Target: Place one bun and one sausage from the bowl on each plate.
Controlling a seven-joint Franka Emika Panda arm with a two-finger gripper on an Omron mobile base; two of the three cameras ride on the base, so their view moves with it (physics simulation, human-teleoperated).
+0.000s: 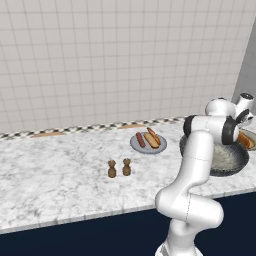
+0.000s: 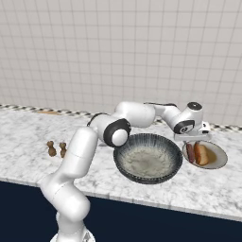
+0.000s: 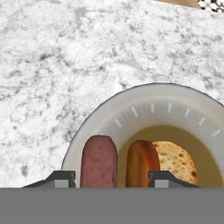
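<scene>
Your gripper (image 3: 109,178) hangs low over the right-hand plate (image 2: 220,163), its fingertips (image 3: 61,178) spread to either side of the sausage (image 3: 99,161) without visibly pinching it, so it reads as released. The bun (image 3: 162,161) lies just beside the sausage on that same plate. The bowl (image 2: 148,158) looks empty (both items appear delivered), and the far plate (image 1: 148,143) already carries its own bun and sausage.

The risk now is the lift-off. If you pull away at a slant, a fingertip could drag the sausage over the rim onto the counter (image 1: 55,165). Swinging back low could also clip the bowl's edge, which sits close beside the plate.
</scene>
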